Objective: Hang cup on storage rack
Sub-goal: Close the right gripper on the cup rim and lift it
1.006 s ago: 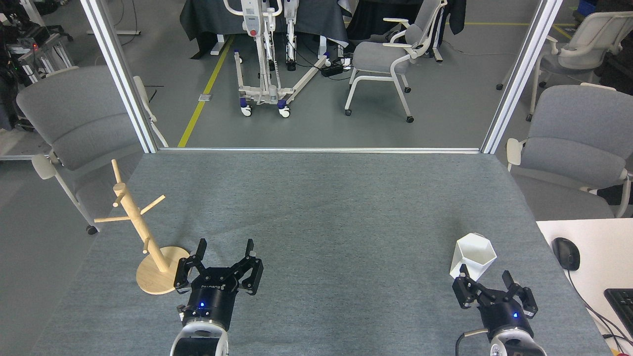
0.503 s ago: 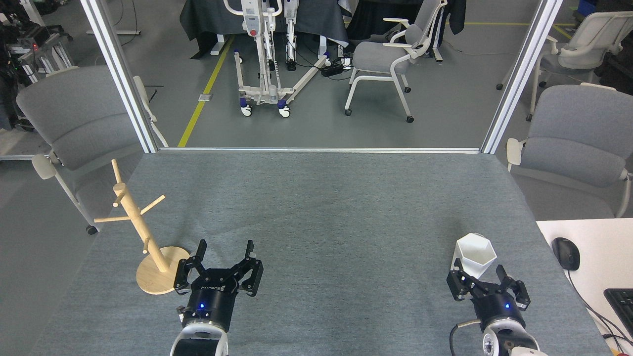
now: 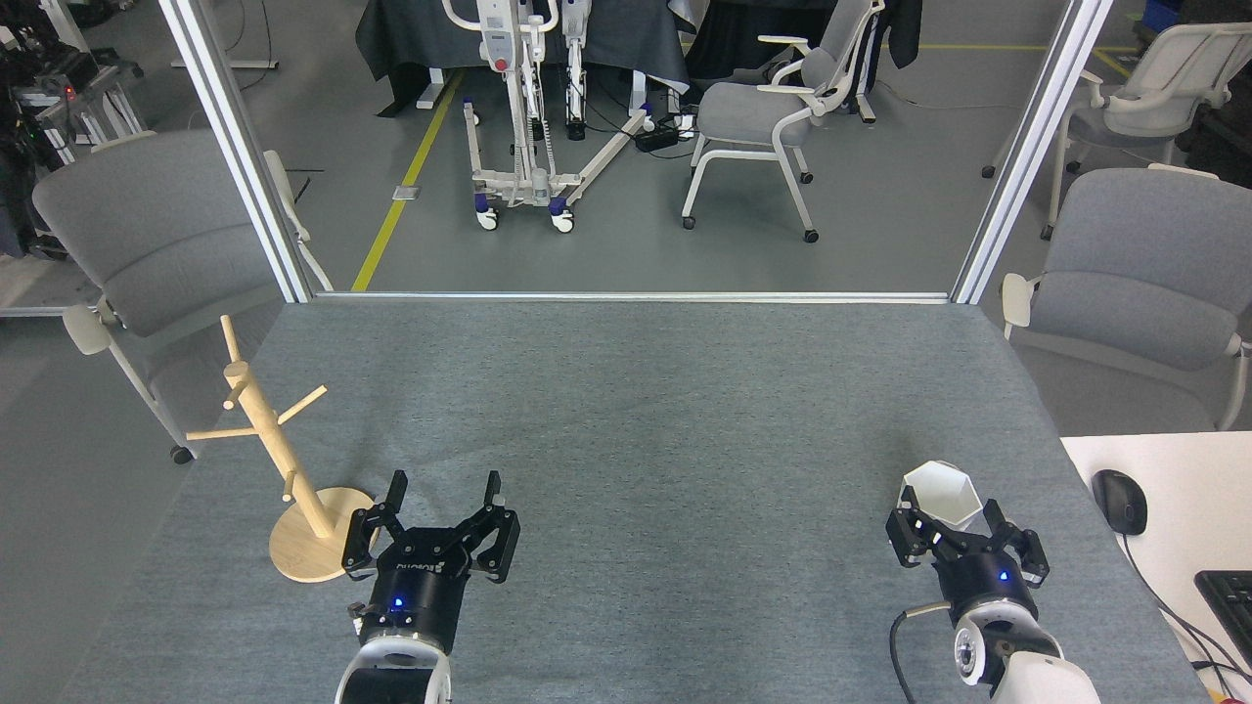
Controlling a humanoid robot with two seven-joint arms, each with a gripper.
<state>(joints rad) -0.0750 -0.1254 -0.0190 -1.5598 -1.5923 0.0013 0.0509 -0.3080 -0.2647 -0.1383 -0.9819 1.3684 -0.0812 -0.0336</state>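
The white faceted cup (image 3: 941,496) stands upright near the right side of the grey table. My right gripper (image 3: 953,521) is open, its fingers on either side of the cup's lower body, hiding the cup's base. The wooden storage rack (image 3: 276,455) stands at the left on its round base, post leaning, pegs bare. Just right of that base, my left gripper (image 3: 442,497) hovers open with nothing between its fingers.
The grey table (image 3: 626,411) has metal posts at its far corners. Grey chairs (image 3: 1144,284) flank it on both sides. A white desk (image 3: 1164,508) with a black mouse (image 3: 1119,501) and a keyboard adjoins the right edge.
My right gripper has moved forward onto the cup, its open fingers now around the cup's lower part. The left arm, the rack and the cup have stayed put.
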